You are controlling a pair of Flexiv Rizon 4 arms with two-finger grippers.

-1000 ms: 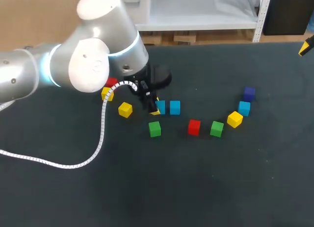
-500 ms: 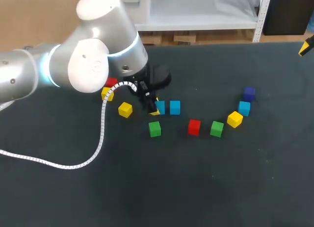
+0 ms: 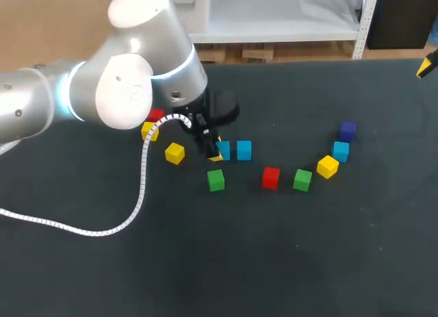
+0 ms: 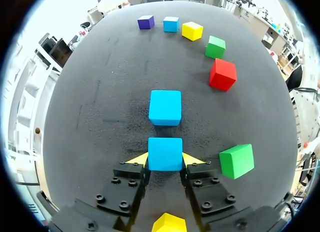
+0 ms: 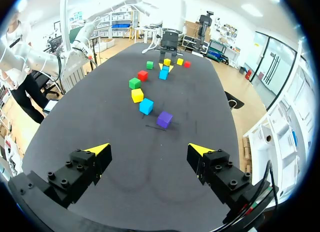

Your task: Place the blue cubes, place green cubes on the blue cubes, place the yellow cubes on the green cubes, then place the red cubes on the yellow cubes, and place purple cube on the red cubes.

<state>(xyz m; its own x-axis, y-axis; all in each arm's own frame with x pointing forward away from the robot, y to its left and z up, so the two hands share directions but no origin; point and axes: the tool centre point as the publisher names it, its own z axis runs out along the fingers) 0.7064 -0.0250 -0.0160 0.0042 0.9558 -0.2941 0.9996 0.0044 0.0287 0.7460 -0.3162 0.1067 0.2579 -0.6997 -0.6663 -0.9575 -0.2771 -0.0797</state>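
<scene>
Grips one blue cube [image 4: 165, 153] with the left pincer [image 4: 165, 161], yellow tips pressed flat on two opposite side faces, low at the dark bench [image 4: 100, 117], just short of a second blue cube [image 4: 165, 107] and near a green cube [image 4: 236, 161]. Holds the right pincer [image 5: 150, 151] spread wide and empty over the bench's right end, well apart from the cubes. Judging by looks, small, rigid, light and probably smooth-sided, so best taken square across the middle of two parallel faces, to avoid twisting or slipping out.
</scene>
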